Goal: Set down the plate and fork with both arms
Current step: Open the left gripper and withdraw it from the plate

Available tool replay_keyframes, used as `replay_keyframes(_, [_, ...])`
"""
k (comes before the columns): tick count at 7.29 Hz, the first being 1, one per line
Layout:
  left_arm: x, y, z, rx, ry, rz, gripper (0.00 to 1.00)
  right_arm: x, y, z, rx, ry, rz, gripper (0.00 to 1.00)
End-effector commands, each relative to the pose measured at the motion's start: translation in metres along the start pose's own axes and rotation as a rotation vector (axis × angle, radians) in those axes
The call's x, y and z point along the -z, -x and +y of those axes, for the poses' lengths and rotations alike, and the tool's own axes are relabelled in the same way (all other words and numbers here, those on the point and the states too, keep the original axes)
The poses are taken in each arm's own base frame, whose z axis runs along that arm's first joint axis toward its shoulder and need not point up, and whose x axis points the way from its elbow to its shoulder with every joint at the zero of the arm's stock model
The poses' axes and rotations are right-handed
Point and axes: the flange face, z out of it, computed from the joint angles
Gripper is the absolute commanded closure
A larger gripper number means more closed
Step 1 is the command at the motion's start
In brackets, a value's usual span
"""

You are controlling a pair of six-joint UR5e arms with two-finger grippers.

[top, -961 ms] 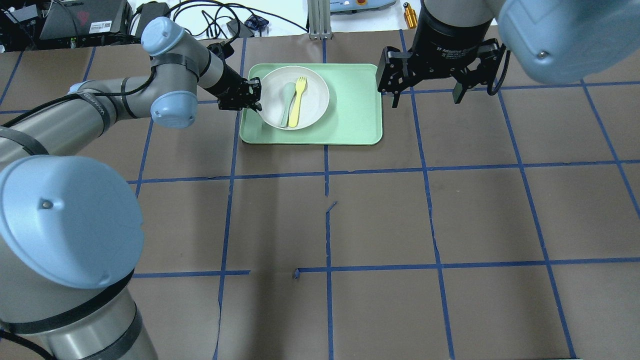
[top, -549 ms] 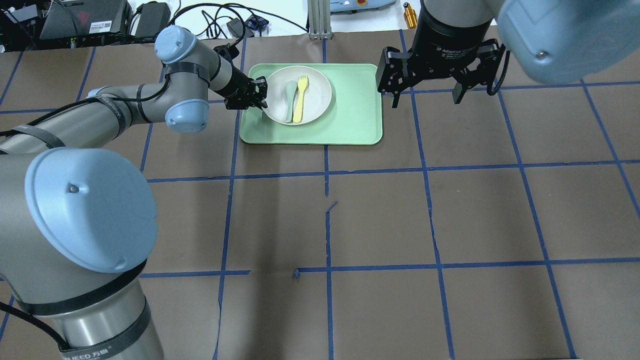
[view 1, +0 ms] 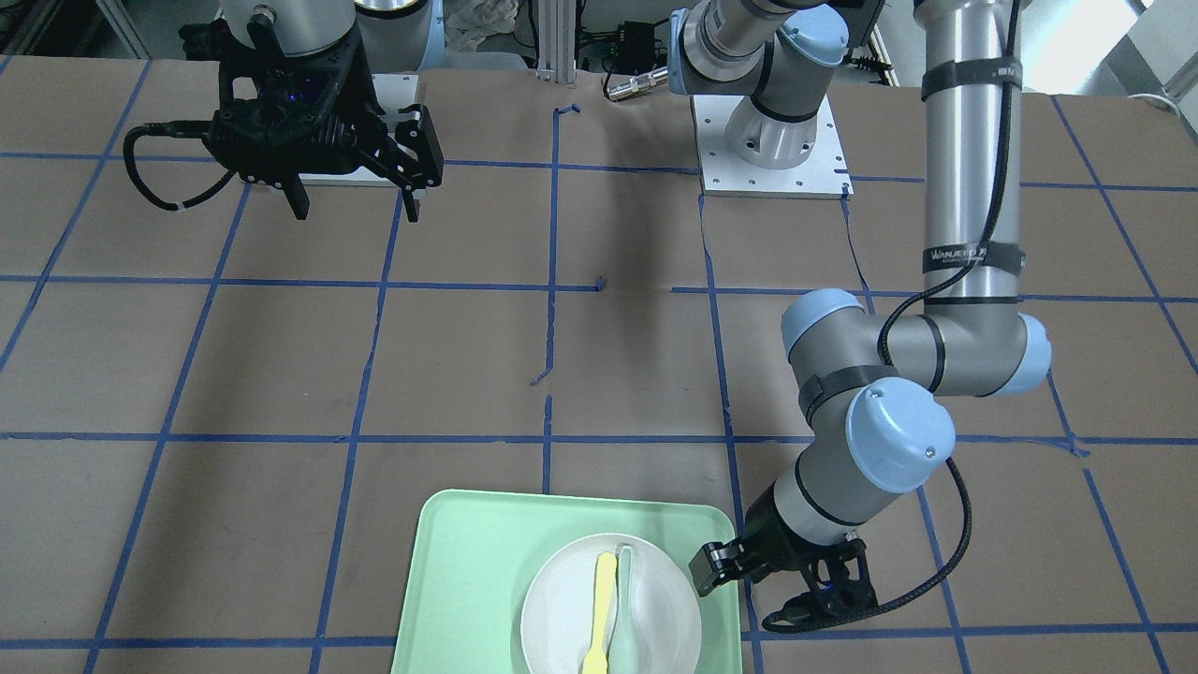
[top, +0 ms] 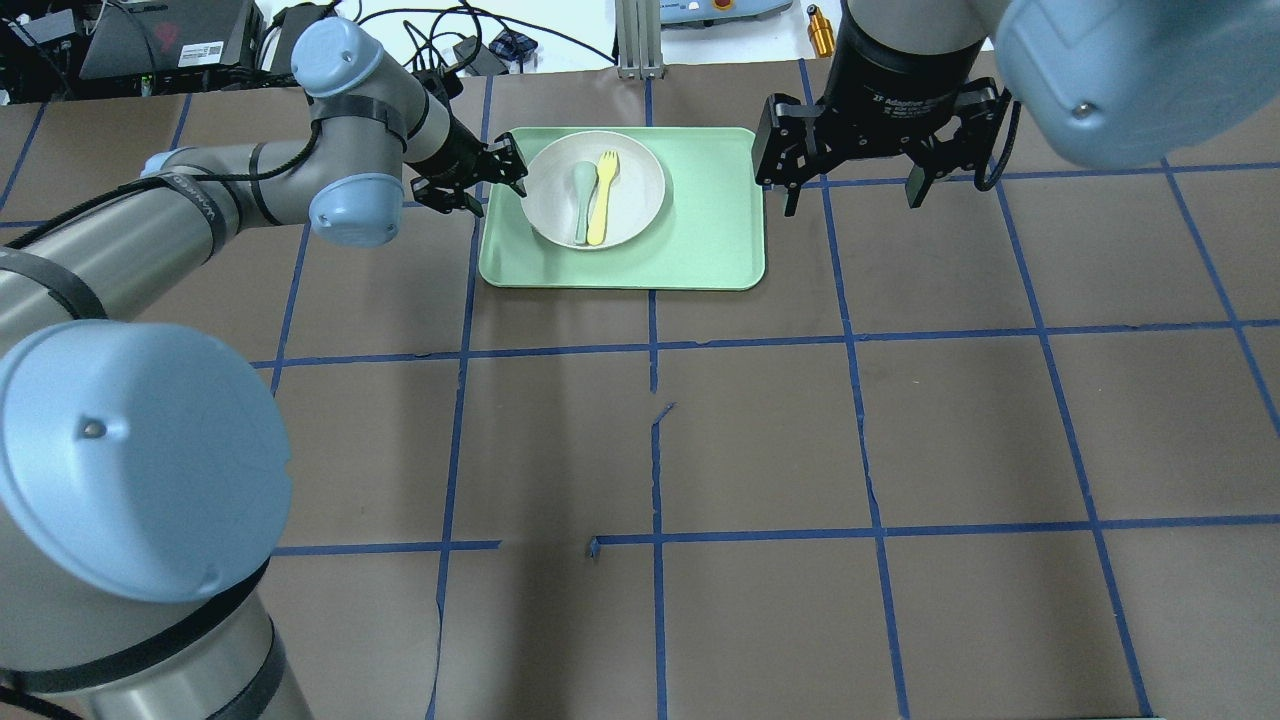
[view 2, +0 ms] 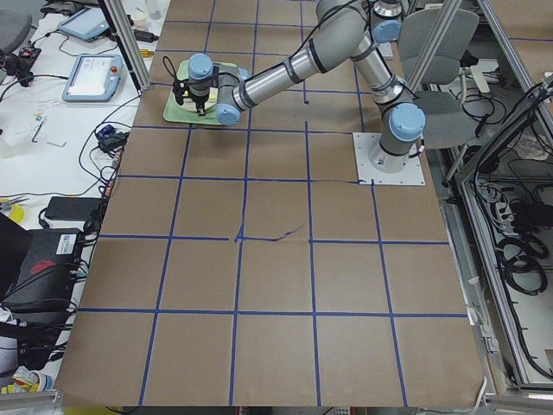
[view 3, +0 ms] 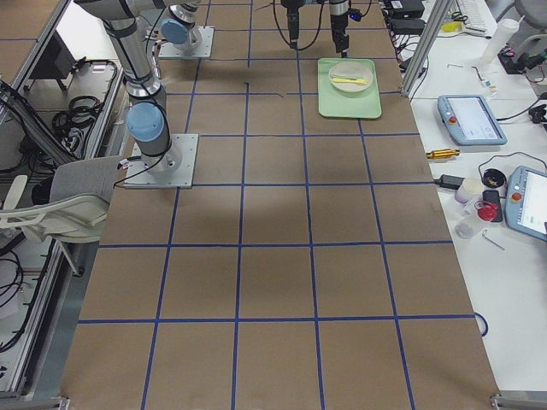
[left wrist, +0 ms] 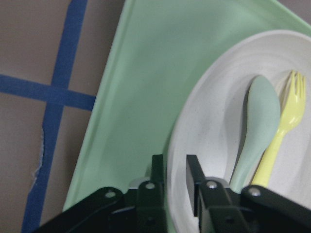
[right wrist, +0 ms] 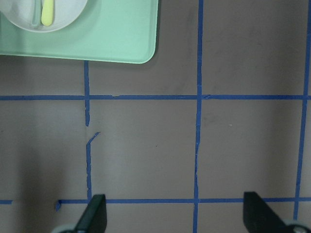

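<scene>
The off-white plate (top: 630, 165) sits on the mint-green tray (top: 700, 230). The pale yellow fork (top: 600, 195) lies in it beside a grey-green spoon (top: 581, 195). My left gripper (top: 515, 178) is at the plate's left rim. In the left wrist view its fingers (left wrist: 194, 177) are opening with the plate's rim (left wrist: 204, 97) between them, letting go of it. The fork (left wrist: 284, 128) lies just past the spoon (left wrist: 257, 126). My right gripper (top: 852, 200) is open and empty above the table, right of the tray. It shows in the front view (view 1: 356, 211) too.
The tray (view 1: 468, 562) lies at the table's far edge from the robot. Brown paper with blue tape lines covers the table (top: 760, 430). Cables, a laptop and a brass cylinder (top: 820, 30) lie beyond the far edge. The right wrist view shows the tray's corner (right wrist: 136, 48).
My left wrist has turned and its gripper has shifted along the plate's left rim toward the far edge. The plate has moved slightly on the tray. The right arm has not moved.
</scene>
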Motion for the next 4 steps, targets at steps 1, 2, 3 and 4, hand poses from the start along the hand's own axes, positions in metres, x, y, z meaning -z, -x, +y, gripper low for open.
replay_keyframes(1, [0.111, 0.001, 0.039, -0.026, 0.081, -0.156, 0.0, -0.004, 0.0, 0.0, 0.003, 0.005, 0.002, 0.0])
replay_keyframes(2, [0.167, -0.005, 0.065, -0.042, 0.058, -0.214, 0.0, -0.005, 0.001, -0.001, 0.003, -0.002, 0.0, 0.0])
replay_keyframes(3, [0.207, -0.004, 0.1, -0.044, 0.087, -0.238, 0.0, -0.004, 0.001, -0.002, 0.003, -0.008, -0.001, 0.0])
replay_keyframes(4, [0.232, -0.002, 0.137, -0.044, 0.11, -0.236, 0.0, -0.011, 0.004, -0.008, 0.0, -0.007, -0.009, 0.0])
